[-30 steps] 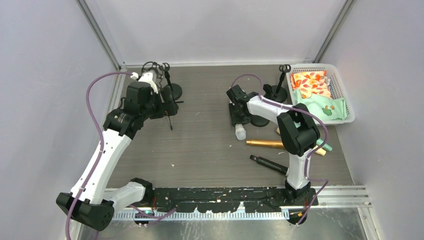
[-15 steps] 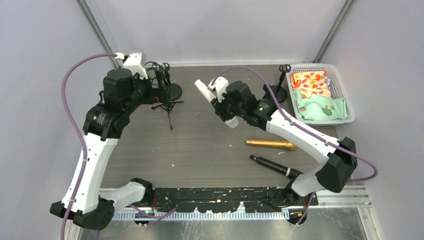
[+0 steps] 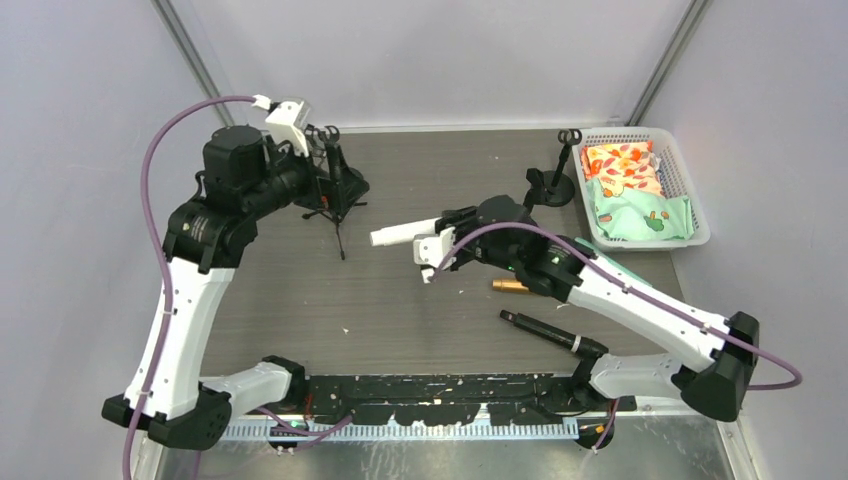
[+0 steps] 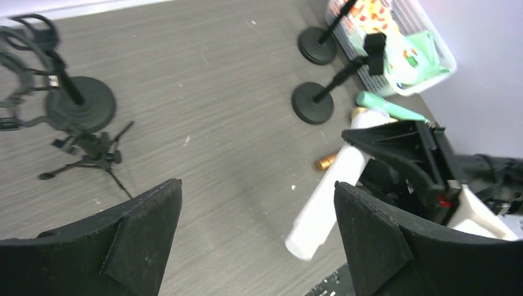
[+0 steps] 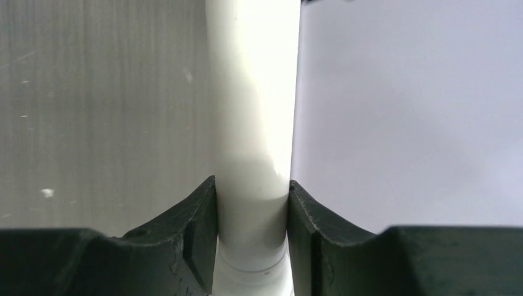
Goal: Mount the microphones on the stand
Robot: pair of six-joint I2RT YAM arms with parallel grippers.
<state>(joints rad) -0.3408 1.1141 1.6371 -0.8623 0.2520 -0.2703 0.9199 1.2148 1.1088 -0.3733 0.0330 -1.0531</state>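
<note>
My right gripper (image 3: 432,243) is shut on the white microphone (image 3: 398,233) and holds it level above the table's middle, its free end pointing left. In the right wrist view the fingers (image 5: 203,203) clamp the microphone (image 5: 254,111). My left gripper (image 3: 332,188) is open and empty, above the back-left stands: a round-base stand (image 3: 347,181) and a small tripod (image 3: 337,213). The left wrist view shows the white microphone (image 4: 330,185) between its spread fingers (image 4: 154,209). The gold (image 3: 508,285), black (image 3: 540,329) and teal (image 4: 385,106) microphones lie on the table; the cream-yellow one is mostly hidden.
Two more round-base stands are at the back right (image 4: 317,44) (image 4: 313,102); one shows in the top view (image 3: 556,184). A white basket (image 3: 697,234) with colourful packets sits in the right back corner. Walls close in left, back and right.
My right arm has swung the white microphone up above the table's middle, turning it level. My left gripper has risen over the back-left stands.
</note>
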